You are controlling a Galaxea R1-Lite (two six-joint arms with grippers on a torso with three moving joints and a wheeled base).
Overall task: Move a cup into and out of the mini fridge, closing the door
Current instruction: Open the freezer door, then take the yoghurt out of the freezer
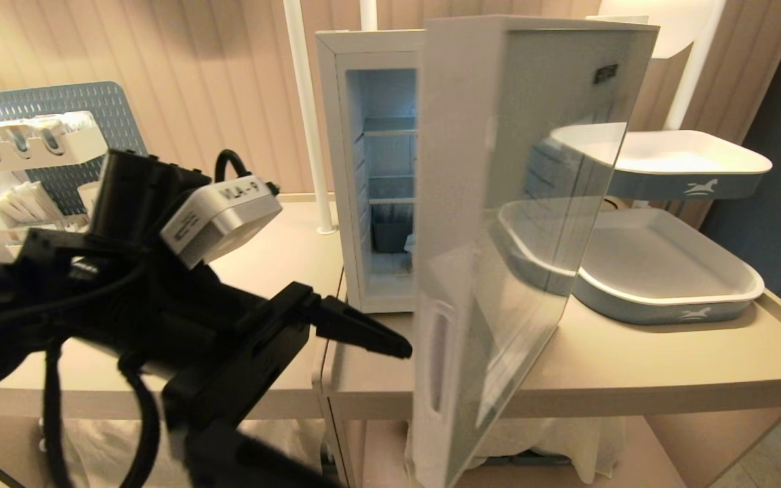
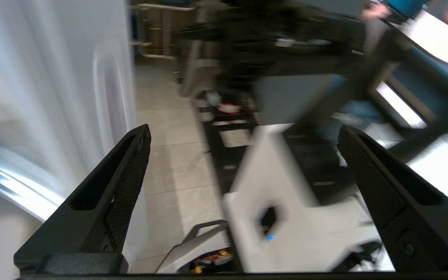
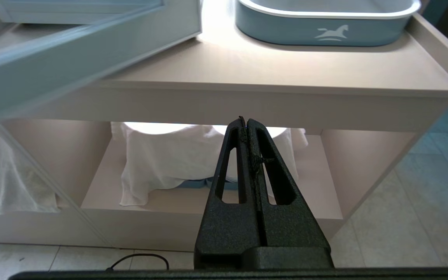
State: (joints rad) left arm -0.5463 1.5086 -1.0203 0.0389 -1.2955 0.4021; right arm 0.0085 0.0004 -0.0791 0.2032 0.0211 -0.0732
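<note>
The mini fridge stands on the counter with its door swung out towards me, about half open. On the fridge floor a small pale shape shows beside the door's edge; I cannot tell whether it is the cup. My left gripper is open and empty, low in front of the fridge, left of the door's handle recess. One of its fingers points at the door's edge without touching. My right gripper is shut on nothing, parked low before the counter's front.
Two blue-and-white trays are stacked on a stand right of the fridge. A pegboard rack with supplies stands at the far left, a white pole beside the fridge. A white cloth covers things on the shelf below.
</note>
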